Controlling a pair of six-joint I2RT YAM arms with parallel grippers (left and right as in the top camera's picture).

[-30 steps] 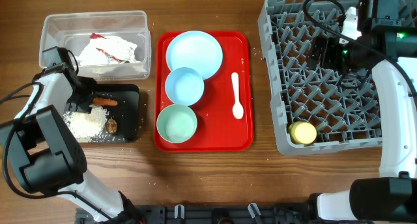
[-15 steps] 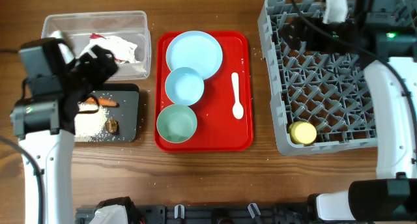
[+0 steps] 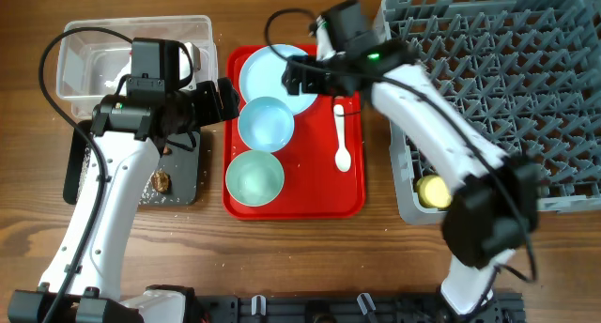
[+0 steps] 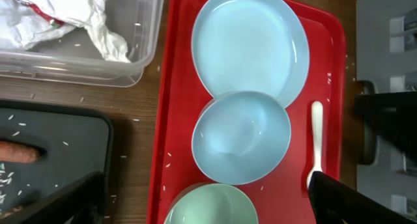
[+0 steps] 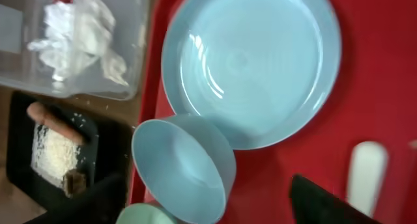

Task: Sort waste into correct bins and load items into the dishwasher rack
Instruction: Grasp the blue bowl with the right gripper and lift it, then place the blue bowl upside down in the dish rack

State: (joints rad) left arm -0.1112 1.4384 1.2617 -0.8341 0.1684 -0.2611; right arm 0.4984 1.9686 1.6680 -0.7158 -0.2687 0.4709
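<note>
Right gripper (image 3: 295,77) swung from rack (image 3: 526,98) to plate (image 3: 270,64).

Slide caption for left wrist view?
Open left pincer above red tray holding plate, blue bowl, green bowl and spoon.

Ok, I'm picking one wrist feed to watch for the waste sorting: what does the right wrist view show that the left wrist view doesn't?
Only the right wrist: the small brown lump and the heap of rice on the black tray.
Only the left wrist: the grey edge of the dishwasher rack.
Both: the crumpled paper in the clear tub, the carrot, and the pale blue plate, pale blue bowl and spoon on the red tray.
</note>
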